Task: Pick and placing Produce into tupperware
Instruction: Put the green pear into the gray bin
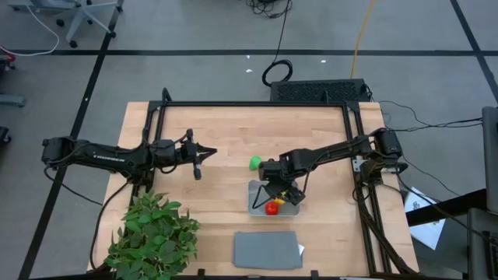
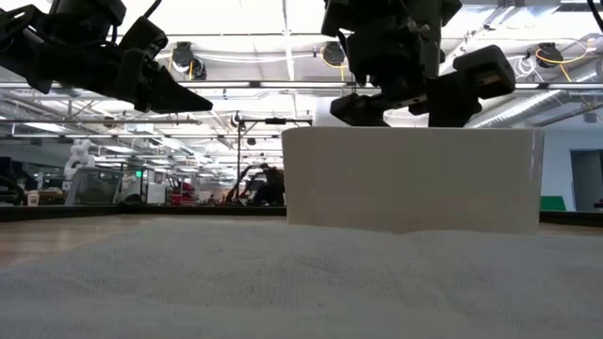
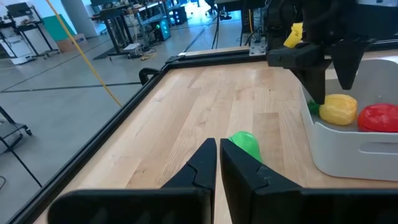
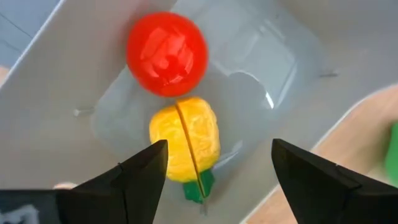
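Wooden desk carries everything, framed by black rails. Leafy plant sits at the near left corner, well apart from the work; it looks like mere dressing. A flat grey cloth lies near the front edge, just nearer than the tupperware. The tupperware sits right of centre, and the right arm reaches in from the right rail to hang directly over it. Right claw points down into the container with jaws spread wide and nothing between them; directly below lie the yellow piece with its green tip and, touching it, the red round piece, both resting on the container floor. My read: yellow has been let go, so two of three are home. The green round piece remains on bare wood just beyond the container's far left corner, likely next. Left claw hovers over the left half of the desk, fingers pressed together and empty, aimed toward the green piece, waiting.
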